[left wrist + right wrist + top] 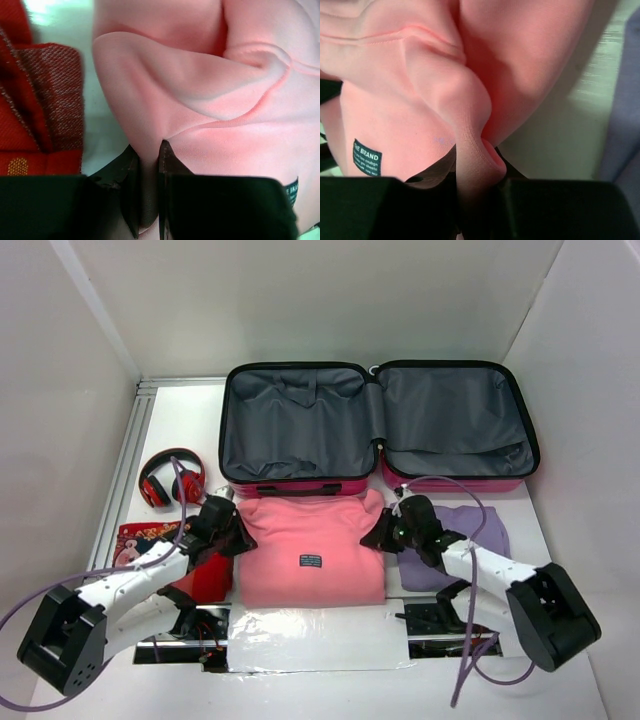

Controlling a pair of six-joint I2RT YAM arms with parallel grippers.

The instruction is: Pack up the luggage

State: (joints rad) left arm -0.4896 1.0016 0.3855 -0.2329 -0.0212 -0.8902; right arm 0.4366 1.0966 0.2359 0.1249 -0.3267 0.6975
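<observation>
The luggage (300, 430) lies opened flat at the far side of the worktop (190, 410), both grey-lined halves facing up and its pink shell showing along the near edge.

Nearest the arm bases, a shiny clear sheet (315, 635) is spread on the worktop. Just beyond it lies a folded pink sweatshirt (310, 550), with a small dark label (311, 562) on its near half.

The left gripper (232, 530) is at the sweatshirt's left edge. In its wrist view the two fingers are drawn nearly together on a raised fold of the pink cloth (210, 90), with the gripper (148, 150) pinching it. A red garment (205, 578) lies just to the left.

The right gripper (378, 530) is at the sweatshirt's right edge. Its wrist view shows a ridge of pink fabric (420, 90) bunched and squeezed between the closed-down fingers of the gripper (477, 160). A purple garment (470, 530) lies just to its right.

Farther left, red headphones (172, 478) rest on the worktop beside the luggage's left half. The sweatshirt's far edge touches the luggage's near wall.
</observation>
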